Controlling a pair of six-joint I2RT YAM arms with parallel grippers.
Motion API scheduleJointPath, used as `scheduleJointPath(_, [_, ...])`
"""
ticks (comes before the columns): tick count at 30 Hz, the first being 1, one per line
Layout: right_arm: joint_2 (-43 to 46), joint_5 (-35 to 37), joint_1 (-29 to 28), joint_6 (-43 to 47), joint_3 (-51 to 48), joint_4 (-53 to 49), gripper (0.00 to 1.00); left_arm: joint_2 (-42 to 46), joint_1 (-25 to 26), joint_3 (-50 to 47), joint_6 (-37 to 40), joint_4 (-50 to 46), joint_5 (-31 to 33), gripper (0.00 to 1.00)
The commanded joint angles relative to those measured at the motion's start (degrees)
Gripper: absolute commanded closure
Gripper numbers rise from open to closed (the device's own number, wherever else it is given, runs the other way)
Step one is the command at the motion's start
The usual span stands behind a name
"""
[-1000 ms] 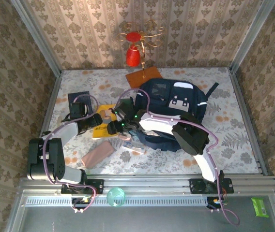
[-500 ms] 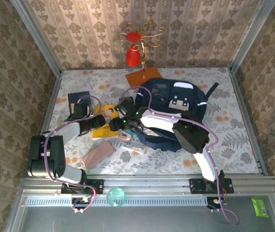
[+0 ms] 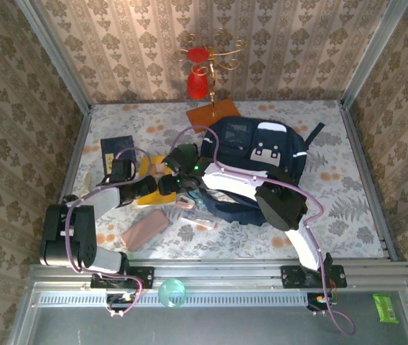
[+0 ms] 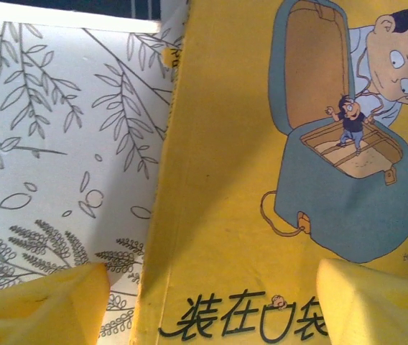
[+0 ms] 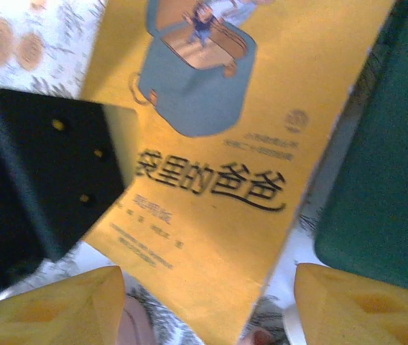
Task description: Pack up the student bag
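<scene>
A pink pouch (image 3: pixel 145 230) is being seen nearest, at six o'clock from the yellow picture book (image 3: pixel 146 199). Above that book, the left gripper (image 4: pixel 211 305) is being held wide apart astride the book's left edge, with nothing gripped. The right gripper (image 5: pixel 204 305) is being held parted and empty over the cover. The student bag (image 3: pixel 261 154) is being seen lying at three o'clock from the book. A dark blue book (image 3: pixel 117 149) is lying at ten o'clock, with an orange board (image 3: pixel 212 113) at eleven o'clock from the bag.
</scene>
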State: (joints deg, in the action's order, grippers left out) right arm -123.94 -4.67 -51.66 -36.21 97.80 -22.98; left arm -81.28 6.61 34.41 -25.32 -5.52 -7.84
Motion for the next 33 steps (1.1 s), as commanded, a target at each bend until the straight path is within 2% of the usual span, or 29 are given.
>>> scheduleJointPath(1, [-1.76,-0.08,-0.23,-2.11,3.25,-1.27,0.35,1.12,-0.97,-0.94,-1.3,-0.67,1.99,0.23])
scheduleJointPath(12, [-7.52,-0.16,2.23,-3.39,8.95,-2.33,0.37,1.22,-1.37,-0.71,-0.61,-0.77,1.25,0.23])
scheduleJointPath(17, [-7.29,-0.27,3.58,-3.42,7.03,-2.96,0.37,1.12,-1.38,-0.64,-0.43,-0.68,0.9,0.23])
scheduleJointPath(21, [-4.81,2.59,4.53,-2.65,4.2,-4.21,0.38,1.1,-1.32,-0.75,-0.46,-0.45,-0.38,0.23])
scheduleJointPath(27, [-4.56,2.9,3.99,-2.06,6.14,-5.85,0.37,1.73,-1.27,-1.02,-0.94,-0.37,-1.49,0.23])
scheduleJointPath(33, [-4.91,7.01,2.11,-1.2,9.16,-8.98,0.37,3.38,-1.32,-0.86,-1.44,-0.72,-0.17,0.23])
